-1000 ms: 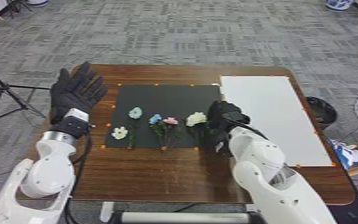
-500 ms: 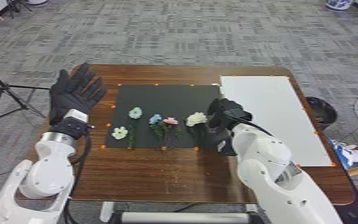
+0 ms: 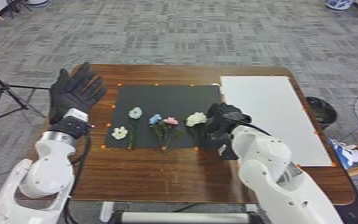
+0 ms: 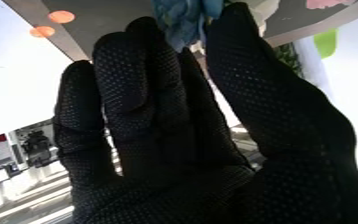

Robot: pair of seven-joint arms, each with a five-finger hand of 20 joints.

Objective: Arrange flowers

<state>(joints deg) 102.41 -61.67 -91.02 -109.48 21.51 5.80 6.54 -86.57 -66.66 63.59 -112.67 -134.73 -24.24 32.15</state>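
Five flowers lie on the black mat [image 3: 167,95]: a small white flower [image 3: 119,133] low on the left, a pale blue flower [image 3: 135,113] close by, a blue flower [image 3: 155,119] and a pink flower [image 3: 170,121] side by side in the middle, and a big white flower [image 3: 196,118] on the right. The right hand [image 3: 224,116] is just beside the big white one, over the mat's right edge, near the white board [image 3: 260,115]. One more flower, with blue petals [image 4: 184,17], is up at that hand's tips. The thumb is on one side of it and the fingers are on the other, so it looks like a soft pinch, with the fingers almost straight. The left hand [image 3: 73,92] is spread wide, off to the side by the table [image 3: 158,185]. I think the job now is putting this flower in the row, next to the big white one. Next, the hand should go down gently, set the flower flat with its stem the same way as the others, and let go. If it moves too far left, it could bump the big white flower.
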